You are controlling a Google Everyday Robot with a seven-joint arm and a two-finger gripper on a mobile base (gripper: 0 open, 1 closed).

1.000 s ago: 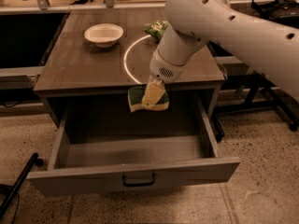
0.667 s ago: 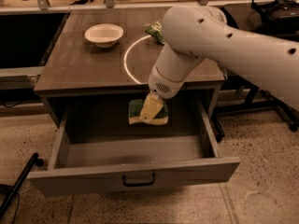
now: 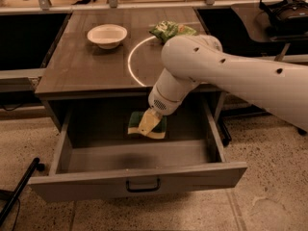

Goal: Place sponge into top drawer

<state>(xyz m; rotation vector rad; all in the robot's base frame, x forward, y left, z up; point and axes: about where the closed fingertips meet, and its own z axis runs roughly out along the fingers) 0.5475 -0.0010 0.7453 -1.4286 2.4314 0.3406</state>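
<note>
The top drawer (image 3: 86,178) is pulled wide open below the tabletop, its dark handle (image 3: 143,186) at the centre of the front panel. The sponge (image 3: 160,128), dark green on pale yellow foam, is down inside the drawer near its back middle, held well above the floor. My gripper (image 3: 147,123) reaches down from the white arm (image 3: 202,66) into the drawer and is shut on the sponge. The gripper covers the sponge's middle.
On the brown tabletop (image 3: 82,71) a white bowl (image 3: 107,35) stands at the back left and a light green snack bag (image 3: 171,30) at the back centre. A black pole (image 3: 19,189) leans at the lower left. A dark side table (image 3: 276,13) stands at the right.
My gripper has moved down and forward from the tabletop edge, taking the sponge from above the drawer opening to lower down, still well above the drawer floor.
</note>
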